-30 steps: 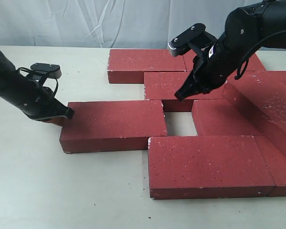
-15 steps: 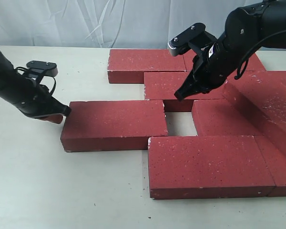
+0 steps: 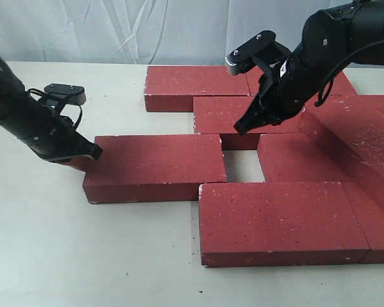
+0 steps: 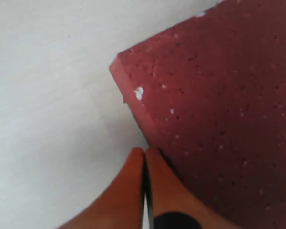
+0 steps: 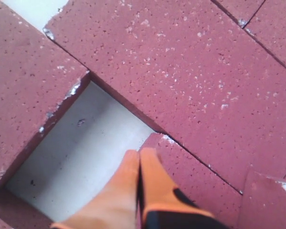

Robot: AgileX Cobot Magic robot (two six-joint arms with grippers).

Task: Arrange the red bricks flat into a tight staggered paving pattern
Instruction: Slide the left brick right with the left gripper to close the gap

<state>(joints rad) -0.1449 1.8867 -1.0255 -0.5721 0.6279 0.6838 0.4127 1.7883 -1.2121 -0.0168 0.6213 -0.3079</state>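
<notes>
Several dark red bricks lie flat on the table. One loose brick (image 3: 153, 167) (image 4: 219, 109) sits left of the group, with a bare square gap (image 3: 243, 165) (image 5: 81, 157) between it and its right-hand neighbour (image 3: 301, 157). My left gripper (image 3: 93, 153) (image 4: 144, 152) is shut and empty, its orange tips pressed against that brick's left end near the far corner. My right gripper (image 3: 241, 130) (image 5: 139, 153) is shut and empty too, hovering above the gap's far right corner, over the brick (image 3: 243, 115) behind it.
A large brick (image 3: 281, 220) lies at the front of the group, and more bricks (image 3: 192, 86) fill the back and right side. Pale table (image 3: 64, 249) spreads to the left and front. A white curtain (image 3: 115, 29) hangs behind.
My left gripper drew back a little to the left, then came back right against the brick's end. The loose brick has crept slightly right, narrowing the gap. The right arm held still.
</notes>
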